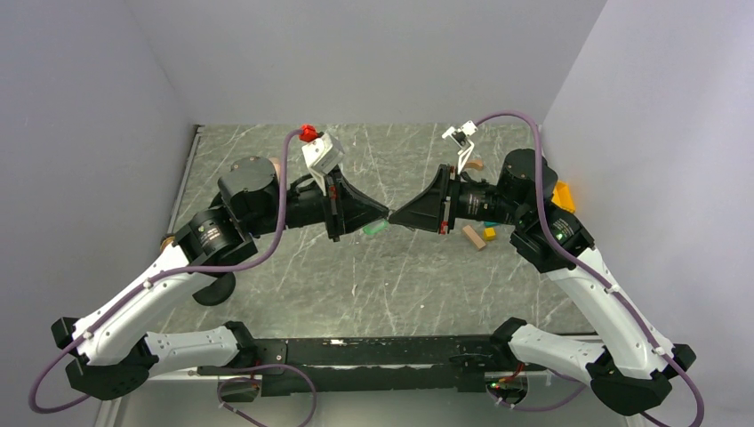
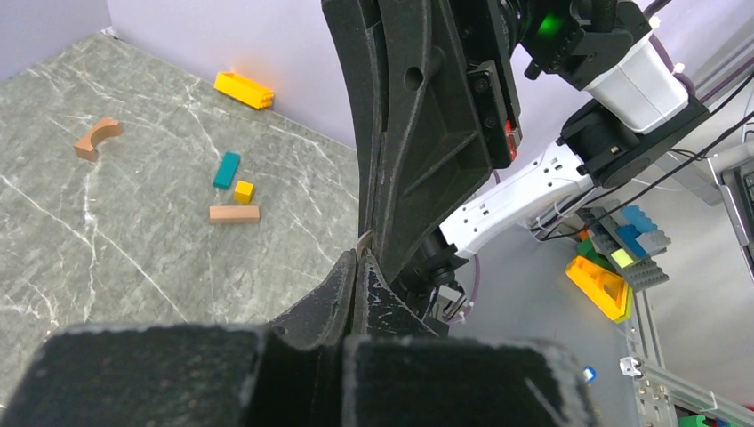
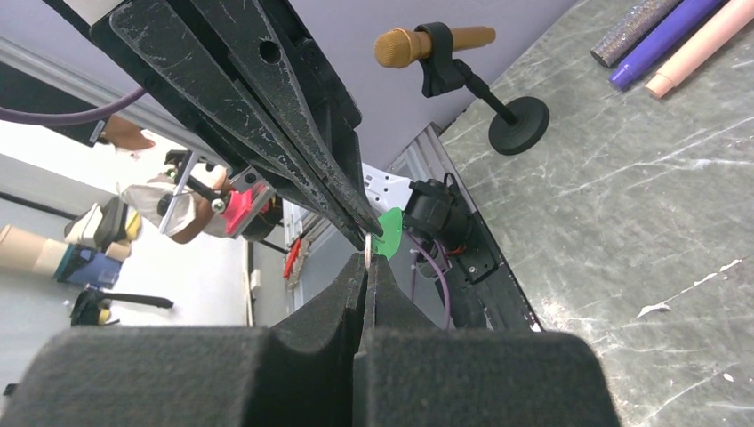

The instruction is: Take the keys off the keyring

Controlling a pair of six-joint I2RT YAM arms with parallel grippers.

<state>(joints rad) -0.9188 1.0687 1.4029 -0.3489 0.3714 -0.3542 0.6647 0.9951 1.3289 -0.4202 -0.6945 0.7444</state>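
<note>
My two grippers meet tip to tip above the middle of the table. The right gripper [image 3: 367,260] is shut on the keyring [image 3: 367,252], a thin silvery loop that sticks up edge-on from its tips. The green key [image 3: 388,233] hangs just behind the loop; in the top view it shows [image 1: 375,229] just below the meeting point. The left gripper [image 2: 358,258] is shut, with a thin pale sliver of the keyring [image 2: 364,239] pinched at its tips. In the top view the left gripper [image 1: 384,213] and the right gripper [image 1: 393,217] touch.
On the marble table [image 2: 107,240] lie a teal block [image 2: 226,169], a small yellow block [image 2: 243,191], a tan block [image 2: 235,213], a brown arch [image 2: 96,138] and a long yellow block [image 2: 244,89]. A gold microphone on a stand [image 3: 433,44] and several markers [image 3: 676,36] lie at the left.
</note>
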